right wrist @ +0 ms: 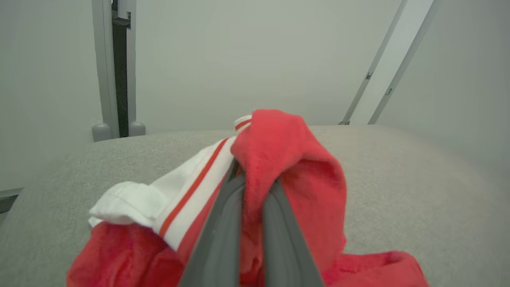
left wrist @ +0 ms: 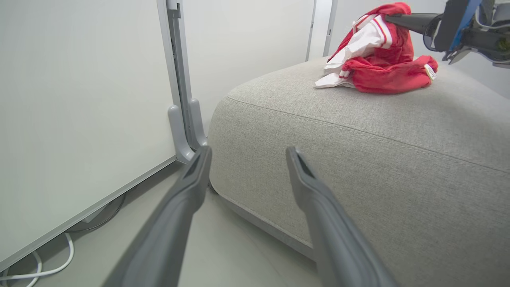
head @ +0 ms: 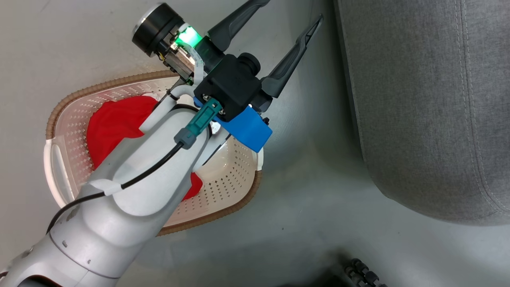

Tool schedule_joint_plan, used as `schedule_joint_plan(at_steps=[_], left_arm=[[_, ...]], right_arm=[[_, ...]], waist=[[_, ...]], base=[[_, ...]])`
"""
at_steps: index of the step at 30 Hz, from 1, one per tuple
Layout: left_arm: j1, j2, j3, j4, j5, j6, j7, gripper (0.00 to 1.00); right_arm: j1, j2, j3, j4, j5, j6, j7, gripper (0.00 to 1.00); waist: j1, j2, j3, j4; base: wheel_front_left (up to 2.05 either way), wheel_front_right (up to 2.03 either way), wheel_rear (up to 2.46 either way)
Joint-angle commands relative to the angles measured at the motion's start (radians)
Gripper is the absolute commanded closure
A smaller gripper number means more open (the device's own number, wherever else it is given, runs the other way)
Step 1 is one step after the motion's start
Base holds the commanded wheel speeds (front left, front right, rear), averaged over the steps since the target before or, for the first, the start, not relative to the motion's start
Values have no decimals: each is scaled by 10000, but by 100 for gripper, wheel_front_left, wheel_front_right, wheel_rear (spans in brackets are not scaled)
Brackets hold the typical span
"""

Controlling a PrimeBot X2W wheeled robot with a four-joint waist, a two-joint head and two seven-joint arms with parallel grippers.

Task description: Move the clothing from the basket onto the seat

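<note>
A red piece of clothing [head: 111, 123] lies in the cream basket [head: 235, 203], partly hidden under my left forearm. My left gripper [head: 293, 11] is open and empty, raised above the floor between the basket and the grey seat [head: 430, 99]. In the left wrist view its fingers [left wrist: 248, 151] point at the seat's corner [left wrist: 358, 139]. Another red and white piece of clothing [left wrist: 382, 59] rests on the seat top, its upper fold pinched by my right gripper [left wrist: 392, 18]. In the right wrist view that gripper [right wrist: 255, 179] is shut on the red fabric [right wrist: 287, 151] above the seat [right wrist: 398, 167].
White partition panels with a grey post [left wrist: 179, 79] stand behind the seat. A white cable [left wrist: 40, 271] lies on the floor under the panel. A dark wheeled part [head: 364, 275] shows at the head view's bottom edge. Pale floor runs between basket and seat.
</note>
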Motion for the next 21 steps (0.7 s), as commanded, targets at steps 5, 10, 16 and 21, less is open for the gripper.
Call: schedule_joint_plan(at_steps=[5, 10, 16, 21], left_arm=[[-102, -61, -31, 105, -78, 64, -139, 0], [40, -31, -42, 262, -160, 95, -233, 0], [484, -141, 30, 541, -423, 188, -452, 0], [1139, -208, 197, 777, -655, 343, -579, 0]], right_arm=[[835, 428, -83, 191, -21, 4, -40, 100], [1258, 679, 96, 273, 65, 4, -40, 0], [2132, 915, 188, -378, -208, 4, -39, 0], [3253, 1151, 338, -1172, -561, 4, -40, 0]], waist=[[-2, 0, -149, 44], [-2, 0, -434, -27], [-2, 0, -1226, 13], [-2, 0, -2180, 146]], base=[[0, 0, 0], [0, 0, 0], [0, 0, 0], [0, 0, 0]])
